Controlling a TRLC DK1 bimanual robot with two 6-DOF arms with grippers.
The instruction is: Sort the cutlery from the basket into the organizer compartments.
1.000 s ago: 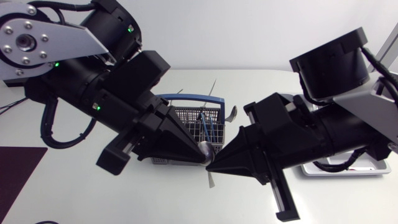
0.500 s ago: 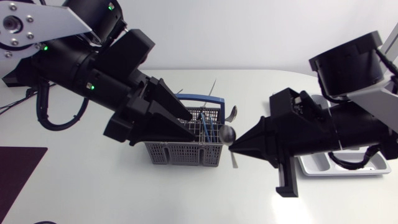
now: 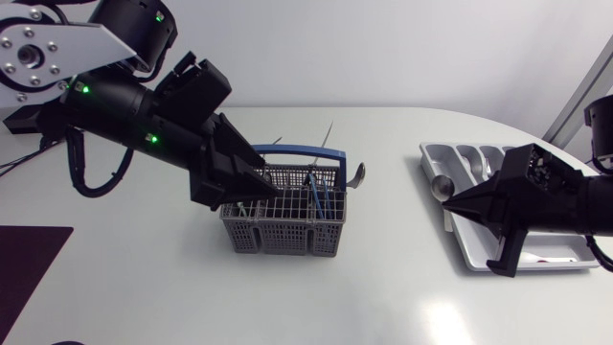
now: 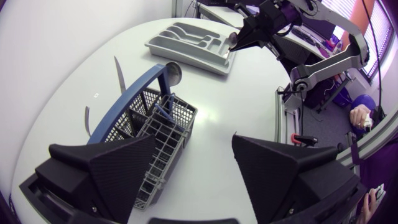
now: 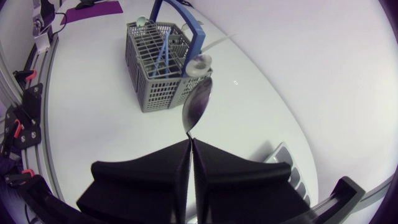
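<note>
A grey wire basket (image 3: 283,230) with a blue handle stands mid-table and holds several pieces of cutlery (image 3: 318,192). My left gripper (image 3: 254,192) hovers over the basket's left part, open and empty; in the left wrist view (image 4: 194,140) the basket (image 4: 155,134) lies under and ahead of its fingers. My right gripper (image 3: 450,203) is shut on the handle of a metal spoon (image 3: 442,184), which hangs at the left end of the grey organizer (image 3: 474,257). In the right wrist view (image 5: 189,140) the spoon (image 5: 196,104) sticks out ahead of the shut fingertips, with the basket (image 5: 158,68) beyond.
A dark purple mat (image 3: 29,268) lies at the table's front left corner. A spoon (image 3: 358,173) and thin utensils lean out of the basket's back right side. The organizer (image 4: 186,43) sits near the table's right edge.
My left gripper let go of the spoon, opened and drew back over the basket. My right gripper carried the spoon rightward from the basket to the organizer.
</note>
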